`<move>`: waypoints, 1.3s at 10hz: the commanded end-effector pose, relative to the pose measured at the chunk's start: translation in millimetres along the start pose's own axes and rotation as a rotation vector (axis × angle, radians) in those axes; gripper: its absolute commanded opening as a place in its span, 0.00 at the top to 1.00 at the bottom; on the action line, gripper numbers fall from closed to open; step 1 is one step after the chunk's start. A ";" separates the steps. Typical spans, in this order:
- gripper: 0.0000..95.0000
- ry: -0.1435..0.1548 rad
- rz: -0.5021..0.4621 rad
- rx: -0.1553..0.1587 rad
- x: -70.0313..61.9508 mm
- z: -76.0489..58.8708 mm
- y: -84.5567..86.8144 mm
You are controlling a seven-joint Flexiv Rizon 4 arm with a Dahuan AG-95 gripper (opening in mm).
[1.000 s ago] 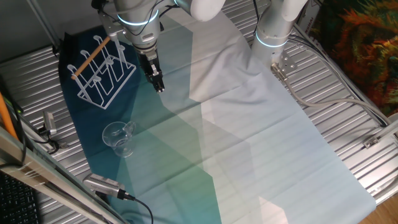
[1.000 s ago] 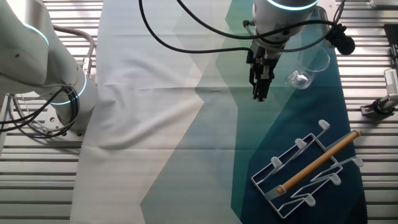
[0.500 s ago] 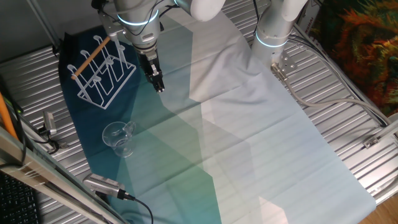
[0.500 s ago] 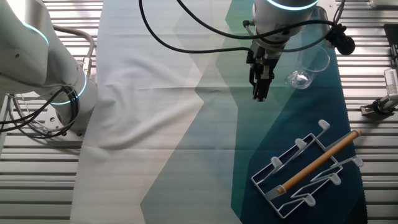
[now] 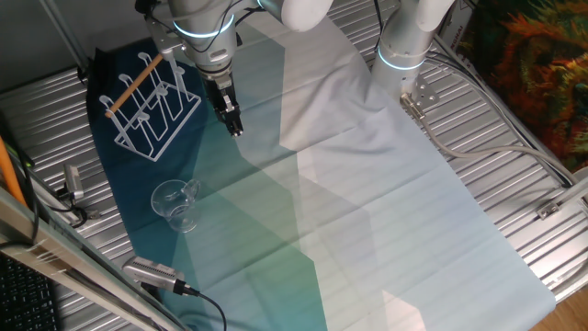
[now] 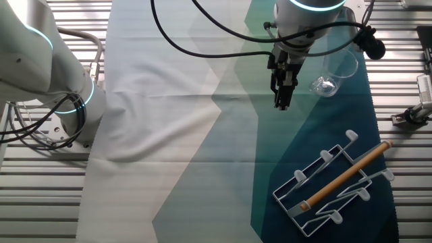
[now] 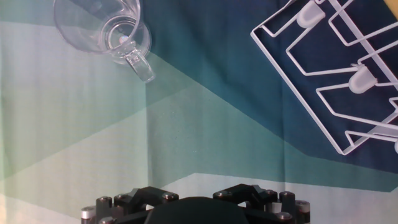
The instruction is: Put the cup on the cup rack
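The clear glass cup (image 5: pixel 175 204) stands on the cloth near the front left, handle to the side; it also shows in the other fixed view (image 6: pixel 334 74) and at the top left of the hand view (image 7: pixel 102 28). The white wire cup rack (image 5: pixel 152 101) with its wooden rod stands on the dark part of the cloth; it also shows in the other fixed view (image 6: pixel 337 185) and at the right of the hand view (image 7: pixel 336 81). My gripper (image 5: pixel 235 127) hangs above the cloth between cup and rack, touching neither. Its fingers are wide open and hold nothing (image 6: pixel 280 101).
A second arm's base (image 5: pixel 404 46) stands at the cloth's far edge. A cable plug (image 5: pixel 152 273) lies near the front left by the cup. A clamp (image 5: pixel 73 184) sits on the slatted metal table (image 5: pixel 514 184) to the left.
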State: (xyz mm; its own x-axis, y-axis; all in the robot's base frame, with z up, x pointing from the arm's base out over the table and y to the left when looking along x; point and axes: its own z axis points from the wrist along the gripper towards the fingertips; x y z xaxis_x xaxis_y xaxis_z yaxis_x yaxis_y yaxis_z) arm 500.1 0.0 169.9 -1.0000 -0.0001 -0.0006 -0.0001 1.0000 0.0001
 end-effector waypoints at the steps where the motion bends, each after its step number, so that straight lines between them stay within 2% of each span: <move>1: 1.00 -0.070 -0.220 -0.004 0.1 -0.1 0.0; 2: 1.00 -0.070 -0.208 -0.044 0.3 -0.6 0.1; 3: 1.00 -0.070 -0.202 -0.055 0.5 -1.2 0.3; 7: 1.00 -0.061 -0.200 -0.044 1.0 -2.4 0.7; 13: 1.00 -0.061 -0.200 -0.045 1.1 -2.6 0.7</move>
State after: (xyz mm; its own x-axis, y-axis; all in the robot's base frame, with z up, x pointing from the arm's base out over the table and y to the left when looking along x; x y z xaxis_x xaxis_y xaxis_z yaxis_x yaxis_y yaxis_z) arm 499.2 0.6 172.4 -0.9781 -0.1975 -0.0658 -0.2002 0.9791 0.0372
